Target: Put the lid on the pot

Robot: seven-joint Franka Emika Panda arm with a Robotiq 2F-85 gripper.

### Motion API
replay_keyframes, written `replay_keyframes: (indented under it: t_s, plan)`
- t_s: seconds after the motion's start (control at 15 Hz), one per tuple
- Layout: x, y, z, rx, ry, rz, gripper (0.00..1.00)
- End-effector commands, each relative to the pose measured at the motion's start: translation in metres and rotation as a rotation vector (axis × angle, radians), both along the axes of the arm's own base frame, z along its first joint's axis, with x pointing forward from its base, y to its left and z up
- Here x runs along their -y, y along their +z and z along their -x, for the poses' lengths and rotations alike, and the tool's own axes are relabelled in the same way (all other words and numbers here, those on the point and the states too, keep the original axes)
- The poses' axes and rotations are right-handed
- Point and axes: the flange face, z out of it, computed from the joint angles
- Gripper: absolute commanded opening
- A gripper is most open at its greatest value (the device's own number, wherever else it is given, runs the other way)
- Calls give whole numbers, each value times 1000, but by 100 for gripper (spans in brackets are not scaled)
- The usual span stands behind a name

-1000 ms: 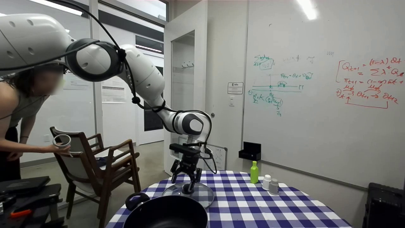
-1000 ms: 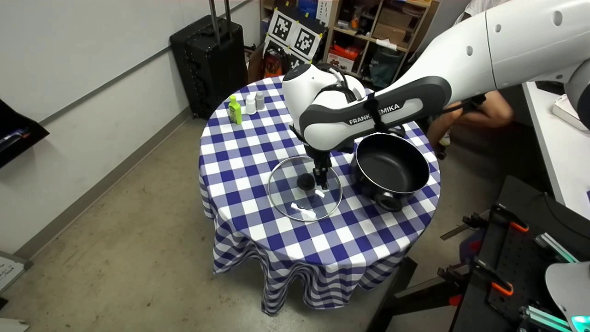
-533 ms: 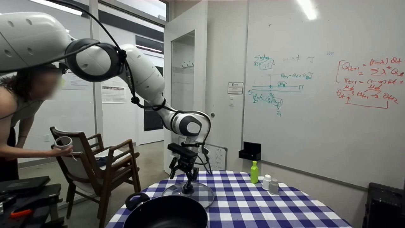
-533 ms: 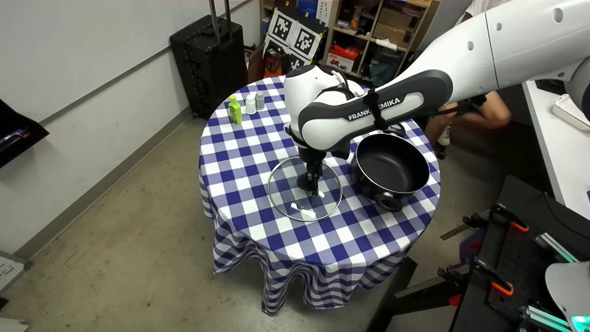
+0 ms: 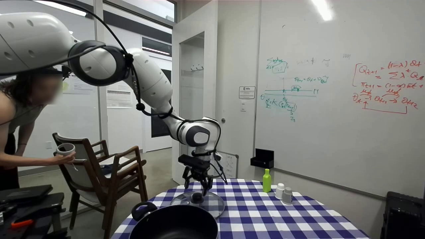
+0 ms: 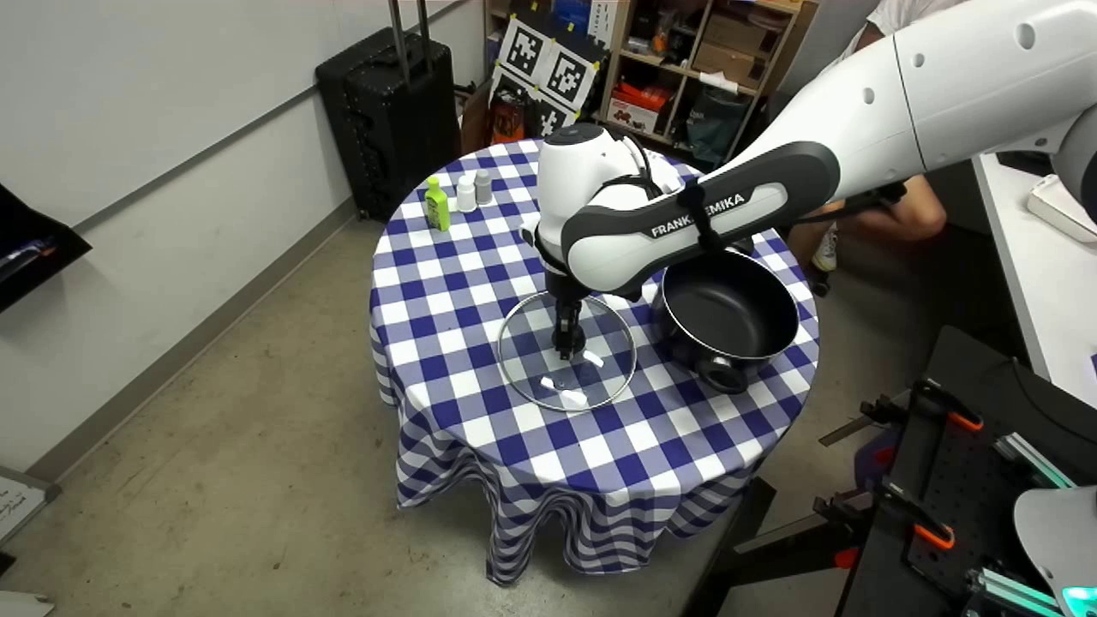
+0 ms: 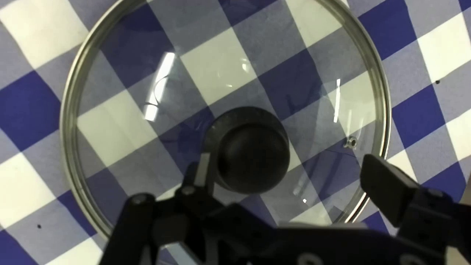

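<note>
The glass lid [image 7: 121, 129] lies flat on the checkered tablecloth, dark knob [image 7: 254, 158] upward. It shows in both exterior views [image 5: 215, 205] [image 6: 527, 368]. My gripper [image 7: 294, 175] is open above the lid, its fingers wide apart. In the wrist view the knob sits close to the left finger [image 7: 202, 173], far from the right finger [image 7: 386, 187]; whether the left finger touches it I cannot tell. The gripper also shows in both exterior views [image 5: 196, 190] [image 6: 566, 347]. The black pot [image 5: 172, 220] stands uncovered beside the lid [image 6: 724, 300].
A green bottle [image 5: 266, 182], a white shaker [image 5: 280, 191] and a grey shaker [image 5: 287, 196] stand on the same round table. The pot's side handle [image 6: 722, 374] sticks out. A person holding a grey cup [image 5: 65, 149] leans near a wooden chair [image 5: 88, 159].
The gripper has moved across the lid, leftward in one exterior view and hardly sideways in the other, and its tilt has changed. The lid and pot have not moved.
</note>
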Motion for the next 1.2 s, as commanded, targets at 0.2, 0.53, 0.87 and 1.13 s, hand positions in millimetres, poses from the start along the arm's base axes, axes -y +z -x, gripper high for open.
replay_keyframes:
  t_s: [0.2,0.53,0.87,1.13]
  plan:
    - [11,-5,9,75,77,19,100]
    - [14,-8,9,150,91,23,100]
    - [17,-5,13,177,120,48,51]
    - [16,2,14,188,146,63,26]
